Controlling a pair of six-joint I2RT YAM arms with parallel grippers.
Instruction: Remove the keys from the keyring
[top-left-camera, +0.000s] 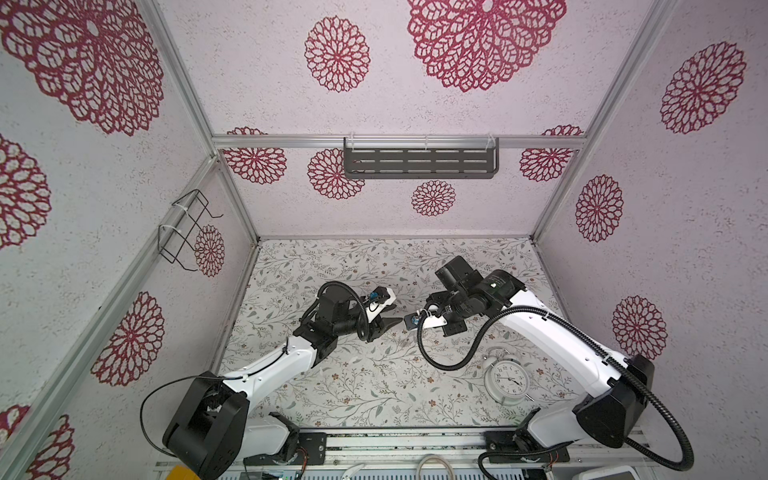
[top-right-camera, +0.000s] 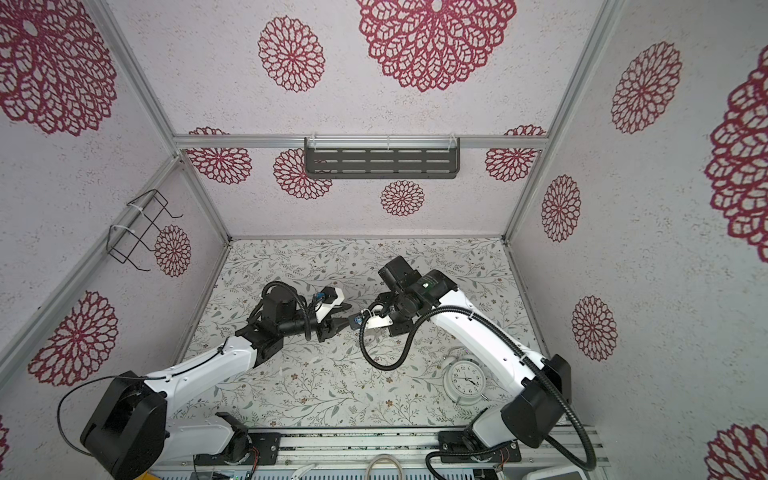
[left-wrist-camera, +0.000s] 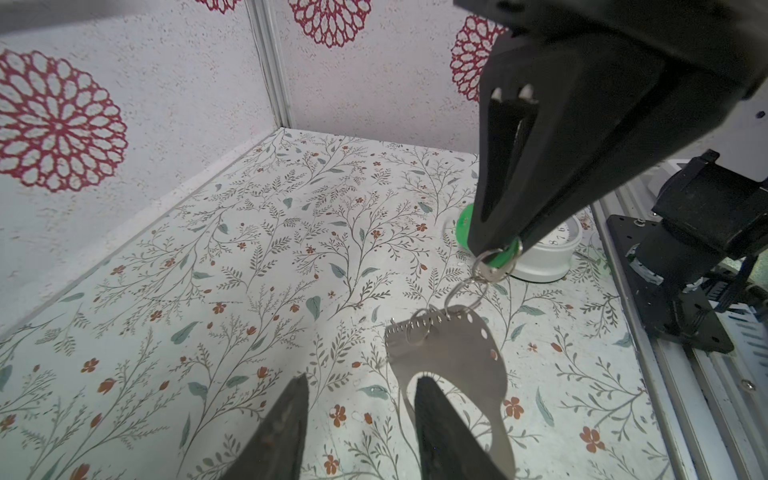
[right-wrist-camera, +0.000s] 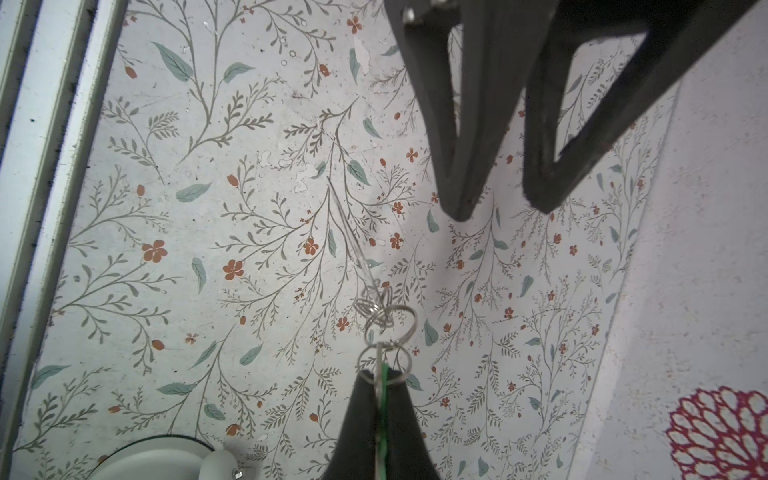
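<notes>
One white alarm clock (top-left-camera: 506, 379) stands nearest, on the flowered table (top-left-camera: 353, 399). Beyond the clock and to its left, both hands meet in the air above the table. The right hand (left-wrist-camera: 500, 244), the closer to the clock, is pinched fully shut on the green-tagged key (left-wrist-camera: 464, 224), gripping the tag flat. From that key a short chain of small wire rings (right-wrist-camera: 382, 316) hangs down to the keyring (left-wrist-camera: 461, 353), a flat metal plate with an oval opening, which dangles clear of the table. Farther from the clock, the left hand (left-wrist-camera: 361, 381) stands about half open and clamps nothing; one finger (left-wrist-camera: 444, 428) sits at the plate's opening, though whether it touches is unclear. The second key I cannot find.

The whole set looks light, and the plate stiff and slick, likely to swing and twist on its rings. The best hold seems the plate's broad solid edge, pinched flat face to face, steadying it while the key's small springy ring is worked off.
</notes>
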